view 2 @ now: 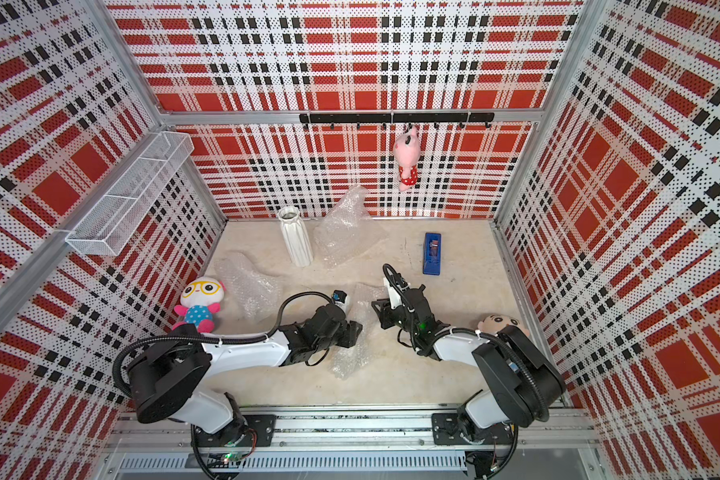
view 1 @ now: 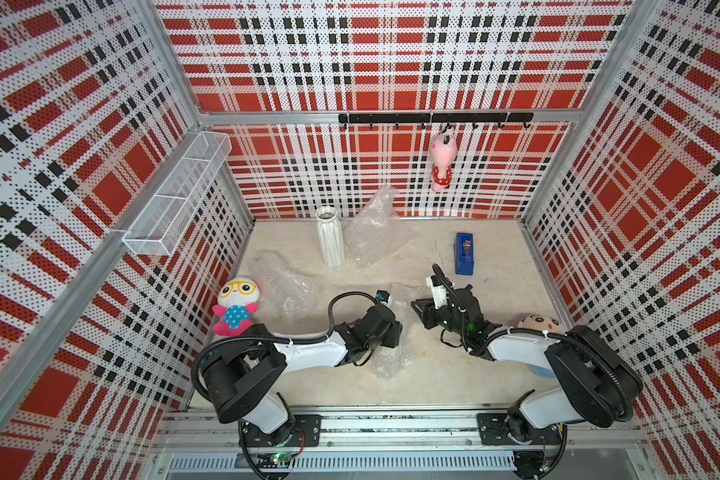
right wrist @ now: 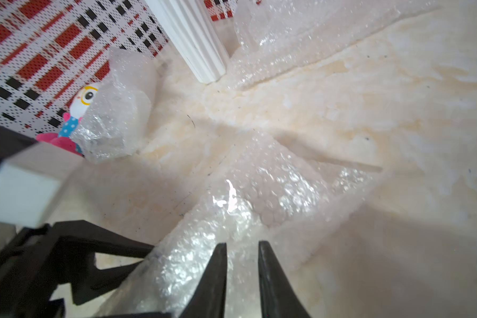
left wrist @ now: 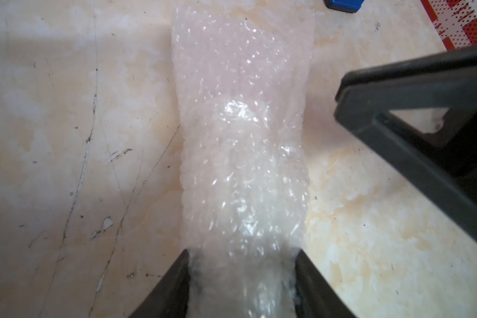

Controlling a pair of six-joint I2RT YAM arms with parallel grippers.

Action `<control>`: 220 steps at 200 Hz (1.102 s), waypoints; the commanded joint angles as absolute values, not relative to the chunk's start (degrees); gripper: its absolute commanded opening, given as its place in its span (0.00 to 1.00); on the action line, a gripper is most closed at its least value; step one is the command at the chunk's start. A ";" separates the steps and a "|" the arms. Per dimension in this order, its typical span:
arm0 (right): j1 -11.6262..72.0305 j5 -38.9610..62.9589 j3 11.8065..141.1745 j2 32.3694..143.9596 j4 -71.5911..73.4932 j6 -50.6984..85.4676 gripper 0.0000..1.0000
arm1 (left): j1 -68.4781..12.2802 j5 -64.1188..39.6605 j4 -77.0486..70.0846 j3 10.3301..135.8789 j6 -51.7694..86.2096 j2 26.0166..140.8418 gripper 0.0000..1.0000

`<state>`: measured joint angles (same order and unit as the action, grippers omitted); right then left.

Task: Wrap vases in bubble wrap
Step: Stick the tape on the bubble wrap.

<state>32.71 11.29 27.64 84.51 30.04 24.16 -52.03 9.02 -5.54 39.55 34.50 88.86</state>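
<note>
Left arm runs low from its near-left base toward the centre, forearm almost level. The left hand (left wrist: 243,256) is closing on a long roll of clear bubble wrap (left wrist: 243,137), one finger on each side of its near part. The roll lies mid-surface on the beige marbled surface (view 1: 433,374), running near to far; what it holds inside cannot be made out. Right arm is folded at the near right with the forearm reaching left. The right hand (right wrist: 241,245) is tipped down over the roll's farther part, fingers (right wrist: 218,275) narrow with wrap showing in the slit; whether it pinches the wrap cannot be told. The two hands are close together, with the roll between them. A tall white ribbed ceramic vase (view 1: 330,241) stands upright at far left-centre, unwrapped. Just to its right a crumpled clear bubble wrap sheet (view 1: 371,232) leans up the far wall. A second crumpled bubble wrap bundle (view 1: 283,286) lies left of centre, near a white-headed plush doll with yellow glasses (view 1: 235,305). A blue tape dispenser (view 1: 464,253) sits far right of the hands, apart from both.
</note>
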 commanded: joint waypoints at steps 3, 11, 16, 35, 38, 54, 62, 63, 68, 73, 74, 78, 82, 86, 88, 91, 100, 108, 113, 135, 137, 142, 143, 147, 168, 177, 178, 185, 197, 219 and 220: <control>32.67 9.95 26.35 85.43 28.93 24.89 0.22 | -51.15 9.14 -3.60 37.98 34.54 89.26 0.54; 32.85 10.31 26.03 85.52 29.57 25.36 0.22 | -51.06 9.14 -3.69 37.97 34.63 89.34 0.54; 32.95 10.62 25.93 85.45 29.74 25.63 0.22 | -51.06 9.17 -3.77 37.97 34.63 89.38 0.54; 33.35 11.78 25.26 85.25 30.45 26.71 0.23 | -51.06 9.06 -3.77 38.04 34.63 89.46 0.53; 33.39 12.21 25.08 85.17 30.72 27.17 0.24 | -51.02 9.13 -3.77 37.98 34.63 89.43 0.53; 33.40 14.00 24.32 85.14 32.63 29.54 0.26 | -50.89 9.11 -3.73 37.89 34.68 89.23 0.52; 33.40 14.93 23.88 85.25 34.01 30.86 0.27 | -50.88 9.14 -3.76 37.80 34.67 89.20 0.52; 33.40 15.03 23.89 85.25 34.19 30.99 0.27 | -50.80 9.14 -3.77 37.75 34.69 89.20 0.52; 33.46 15.27 23.63 85.32 34.85 31.28 0.27 | -50.80 9.15 -3.78 37.71 34.69 89.13 0.52; 33.40 15.34 23.53 85.30 35.29 33.16 0.27 | -50.72 9.07 -3.71 37.71 34.67 89.15 0.52; 33.40 15.36 23.50 85.36 35.35 33.32 0.27 | -50.71 9.06 -3.66 37.71 34.65 89.13 0.52; 33.40 15.37 23.42 85.47 35.64 33.83 0.27 | -50.71 9.09 -3.66 37.62 34.65 89.20 0.52; 33.44 15.38 23.37 85.56 36.09 34.11 0.27 | -50.71 9.07 -3.62 37.62 34.67 89.14 0.52; 33.40 15.38 23.31 85.67 36.35 34.18 0.27 | -50.70 9.05 -3.75 37.53 34.71 89.09 0.52; 33.40 15.29 23.32 85.73 36.38 34.25 0.27 | -50.71 9.07 -3.77 37.53 34.72 89.18 0.52; 33.40 15.23 23.36 85.84 36.33 34.27 0.27 | -50.71 9.10 -3.78 37.45 34.72 89.21 0.52; 33.40 15.03 23.62 86.49 36.34 34.19 0.28 | -50.67 8.98 -3.90 37.31 34.72 89.13 0.52; 33.40 15.34 23.89 87.40 36.67 34.23 0.28 | -50.63 8.93 -3.91 37.27 34.72 89.12 0.52; 33.40 15.76 24.08 88.10 37.19 34.27 0.28 | -50.61 8.84 -3.95 37.27 34.67 89.11 0.52; 33.65 16.99 23.93 89.85 39.67 35.26 0.28 | -50.53 8.83 -3.71 37.31 34.50 89.04 0.51; 33.73 16.82 23.96 89.96 39.40 35.25 0.28 | -50.54 8.80 -3.63 37.28 34.49 89.03 0.51; 33.75 16.15 24.08 90.06 38.67 35.25 0.28 | -50.54 8.79 -3.73 37.27 34.49 88.95 0.51; 33.75 15.98 24.13 90.08 38.54 35.25 0.28 | -50.54 8.83 -3.75 37.27 34.47 88.90 0.51; 33.75 15.25 24.27 89.94 37.66 35.04 0.28 | -50.50 8.83 -3.74 37.27 34.52 88.86 0.51; 33.77 10.03 23.59 88.29 33.87 34.13 0.28 | -50.44 8.74 -3.85 37.27 34.50 88.94 0.51; 33.75 8.18 23.00 86.81 32.79 33.61 0.29 | -50.42 8.71 -3.82 37.31 34.54 89.08 0.51; 33.75 8.00 23.01 86.65 32.61 33.55 0.29 | -50.39 8.70 -3.80 37.29 34.54 89.10 0.51; 33.75 6.99 22.88 85.37 31.20 32.97 0.30 | -50.45 8.71 -3.76 37.29 34.49 89.12 0.51; 33.75 6.11 23.49 83.78 28.62 32.11 0.30 | -50.37 8.82 -3.73 37.27 34.54 89.18 0.51; 33.84 5.90 24.39 81.34 25.93 28.97 0.31 | -50.36 8.84 -3.81 37.31 34.54 89.10 0.51; 33.84 5.89 24.41 81.23 25.88 28.94 0.31 | -50.36 8.82 -3.80 37.33 34.54 89.11 0.51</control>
<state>33.36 8.58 23.66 84.29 29.82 31.99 -51.29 7.84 -7.27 38.85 34.70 88.55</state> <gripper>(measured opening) 0.307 0.512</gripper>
